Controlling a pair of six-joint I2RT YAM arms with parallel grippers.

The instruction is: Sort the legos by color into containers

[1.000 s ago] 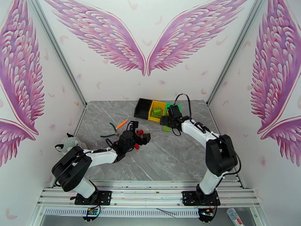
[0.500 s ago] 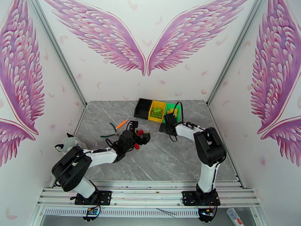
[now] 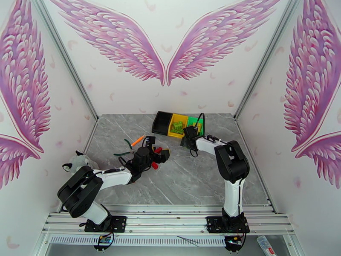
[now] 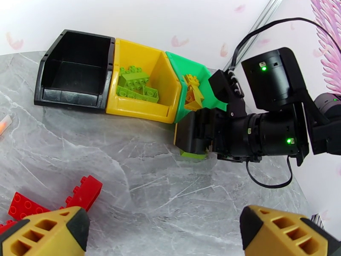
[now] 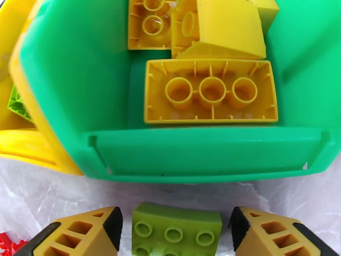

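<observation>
At the far left edge of the grey marbled desk point(image 3: 192, 180) a grey plush toy point(image 3: 76, 161) sits beside the left arm's elbow. Further in lie the pliers point(image 3: 137, 141), both handles dark green, just left of that arm's wrist. The left fingers point(image 4: 47, 231) are spread as wide as they go, with nothing between them but bare desk. Red legos point(image 4: 85, 192) lie loose on the desk just beside the finger at the left of the wrist view. At the back of the desk the three containers stand side by side in a touching row. First comes the black bin point(image 4: 76, 92), then the yellow bin point(image 4: 136, 108) holding light green legos point(image 4: 134, 84), then the green bin point(image 5: 204, 154) holding yellow legos point(image 5: 211, 92). One of the yellow ones lies studs down with its hollow underside showing. The right arm stretches across to the front of the green bin, and the right fingers point(image 5: 85, 231) sit low at the desk, pointing at the bin's front wall. Between them a light green brick point(image 5: 177, 229) lies studs up on the desk, just in front of the green bin with a strip of desk between brick and bin. These fingers stand partway apart, one on each side of the brick, and a slim gap shows at either side, so they flank the brick rather than pinch it.
</observation>
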